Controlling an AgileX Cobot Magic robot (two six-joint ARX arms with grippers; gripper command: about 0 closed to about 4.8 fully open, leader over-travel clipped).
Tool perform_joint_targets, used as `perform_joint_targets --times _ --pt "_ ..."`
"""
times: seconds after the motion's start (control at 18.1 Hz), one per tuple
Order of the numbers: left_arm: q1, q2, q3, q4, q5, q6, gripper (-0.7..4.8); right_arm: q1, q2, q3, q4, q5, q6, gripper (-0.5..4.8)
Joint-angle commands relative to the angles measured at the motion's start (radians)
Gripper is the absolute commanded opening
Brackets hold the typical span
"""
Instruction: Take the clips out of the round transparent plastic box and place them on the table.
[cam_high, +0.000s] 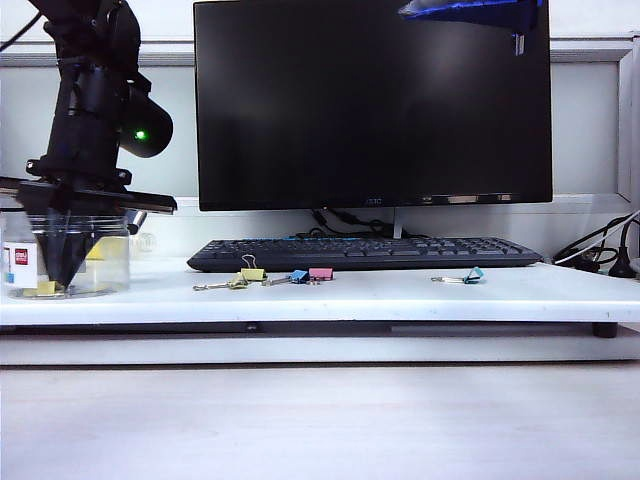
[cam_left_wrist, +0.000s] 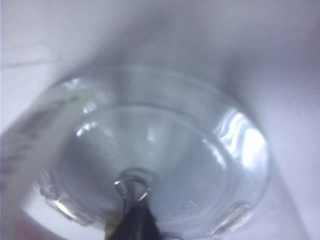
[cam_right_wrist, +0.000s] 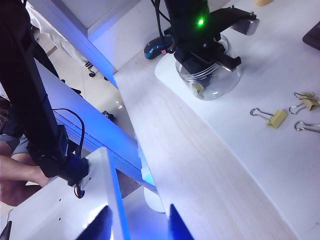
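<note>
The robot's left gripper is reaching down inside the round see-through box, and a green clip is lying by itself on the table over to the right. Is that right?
Not quite. The left gripper really is down inside the round see-through box, but the clip lying by itself on the table is teal, not green. The exterior view shows it, right of the keyboard's middle.

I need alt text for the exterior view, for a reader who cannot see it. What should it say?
The left gripper reaches down into the round transparent plastic box at the left end of the white table. Yellow clips, a blue and a pink clip lie before the keyboard and dark monitor; a teal clip lies farther right.
</note>
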Motion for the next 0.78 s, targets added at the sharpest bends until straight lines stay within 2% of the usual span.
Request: perform_joint_targets --times 0.06,0.17,0.78 --pt "0.002 0.039 -0.02 0.113 0.007 0.006 0.11 0.001 -0.003 0.002 0.009 -0.008 -0.007 1.48" --pt "0.002 0.039 -0.02 0.143 0.009 0.012 -0.03 0.001 -0.003 0.002 0.008 -0.008 -0.01 1.48" --pt "0.004 -0.018 -0.019 0.22 0.014 0.038 -0.03 0.001 -0.003 0.002 0.005 -0.008 -0.01 1.48"
